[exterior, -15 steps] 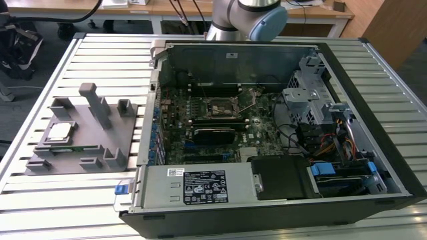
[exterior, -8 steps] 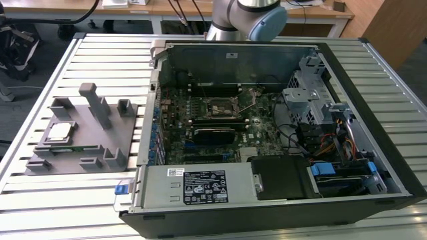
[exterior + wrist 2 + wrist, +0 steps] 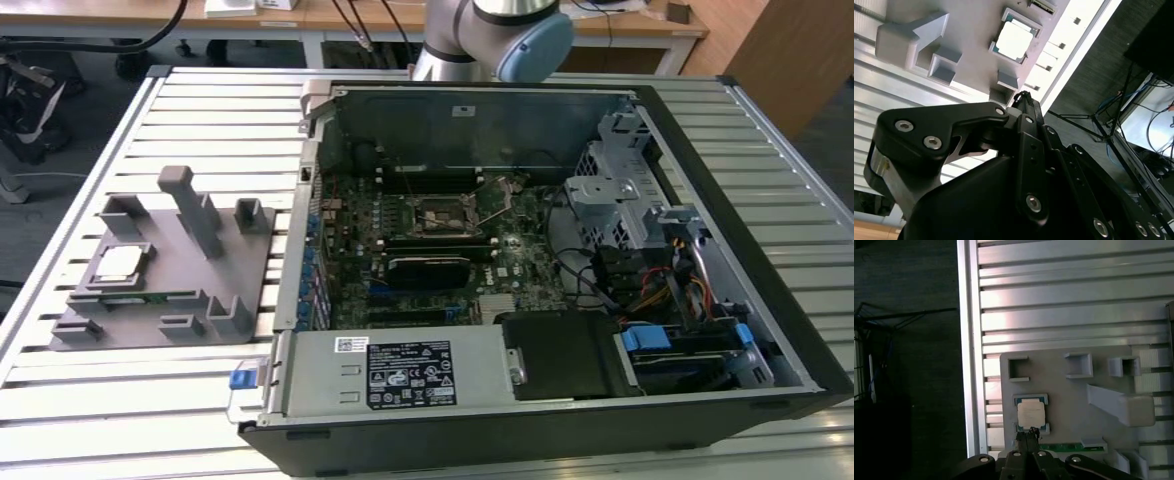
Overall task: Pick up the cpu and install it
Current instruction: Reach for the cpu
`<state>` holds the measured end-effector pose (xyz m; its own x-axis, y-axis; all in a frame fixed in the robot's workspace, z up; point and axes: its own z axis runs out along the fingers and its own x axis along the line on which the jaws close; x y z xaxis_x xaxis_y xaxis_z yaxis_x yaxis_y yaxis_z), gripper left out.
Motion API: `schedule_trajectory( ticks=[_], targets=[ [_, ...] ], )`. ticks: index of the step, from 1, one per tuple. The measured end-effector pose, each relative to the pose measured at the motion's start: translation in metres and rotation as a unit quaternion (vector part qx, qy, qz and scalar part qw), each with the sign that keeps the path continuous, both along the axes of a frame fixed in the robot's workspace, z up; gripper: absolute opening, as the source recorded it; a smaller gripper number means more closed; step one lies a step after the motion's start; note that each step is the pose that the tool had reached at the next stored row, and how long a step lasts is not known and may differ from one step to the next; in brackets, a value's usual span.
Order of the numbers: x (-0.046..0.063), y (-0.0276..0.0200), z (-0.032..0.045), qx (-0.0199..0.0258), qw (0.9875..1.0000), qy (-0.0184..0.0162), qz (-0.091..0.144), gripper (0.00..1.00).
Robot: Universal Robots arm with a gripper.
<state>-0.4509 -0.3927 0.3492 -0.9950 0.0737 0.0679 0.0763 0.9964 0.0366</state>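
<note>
The gripper point(image 3: 1027, 436) has its two fingertips drawn together into one narrow point with nothing between them. It holds nothing.

The cpu point(image 3: 1031, 414) lies beyond that point, in the direction the fingers point and a little to one side of their line. It rests flat, silver lid up, in a shallow seat of the grey holder plate point(image 3: 1059, 385), which sits on the slatted metal table point(image 3: 1054, 295). There is clear space between fingertips and chip, so the two are apart. The tips hang well above the chip.

The chip is close to square, so it has no real long axis. Its edges run square to the holder's edges, and the fingers appear to point roughly along one pair of those edges. In the second wrist view the cpu point(image 3: 1014, 40) again lies ahead of the closed tips. A thin green circuit strip point(image 3: 1069, 446) lies on the holder right beside the chip, on the side nearer the gripper.

In the exterior view the cpu point(image 3: 118, 265) sits on the holder at that view's left. The open computer case point(image 3: 801, 345) stands well apart from it, with a socket point(image 3: 441, 215) on the board inside.

Counted: one arm, one gripper, one cpu, one holder plate, one green strip, one computer case, one socket. With a single arm there is no nearer or farther one.
</note>
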Motion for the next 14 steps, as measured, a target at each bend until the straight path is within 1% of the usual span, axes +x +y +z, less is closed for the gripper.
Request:
schedule_trajectory(
  ticks=[3,5,8,11,14],
  targets=[
    [0.000,-0.0038,-0.0029,0.0000,1.0000,0.0005,0.001,0.11],
    [0.000,-0.0058,-0.0053,0.0008,1.0000,0.0004,0.001,0.11],
    [0.000,-0.0068,-0.0088,0.0013,1.0000,0.0003,0.001,0.11],
    [0.000,-0.0072,-0.0117,0.0014,1.0000,-0.0014,0.001,0.11],
    [0.000,-0.0073,-0.0124,0.0013,1.0000,-0.0014,0.004,0.11]
  ],
)
